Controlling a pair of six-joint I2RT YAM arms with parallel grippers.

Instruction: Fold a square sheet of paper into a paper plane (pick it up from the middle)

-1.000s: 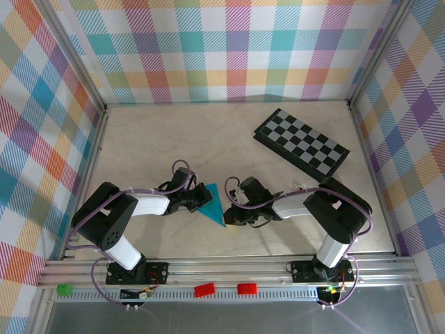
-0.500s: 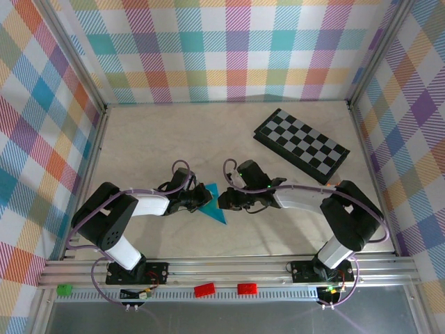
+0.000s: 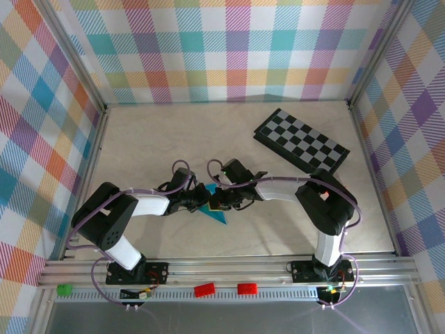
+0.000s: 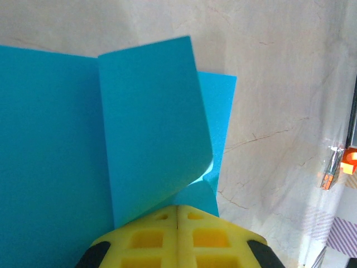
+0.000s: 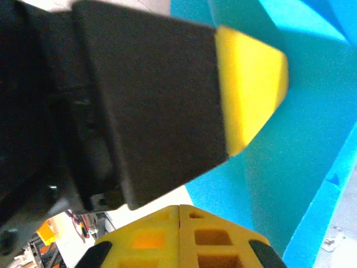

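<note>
Top external: square sheet of paper (image 3: pixel 220 215), folded, lies mid-worktop (image 3: pixel 160 139).
Left claw (image 4: pixel 178 215): pressed together at the paper's curled flap.
Right claw (image 5: pixel 178 215): pressed together, left claw directly in front.
Checkered board (image 3: pixel 300 141): back right, well apart.

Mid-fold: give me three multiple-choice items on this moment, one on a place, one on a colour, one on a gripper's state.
1. The black-and-grey checkered board lies: A) far right on the pale stone-look table; B) between the arm bases; C) far left.
2. The thin folded sheet of paper is: A) orange; B) cyan-blue; C) white.
3. The right gripper is: A) wide open; B) shut; C) clamped on the board.
Answers: A, the top view shows it there; B, plain in both wrist views; B, its yellow pads meet.
</note>
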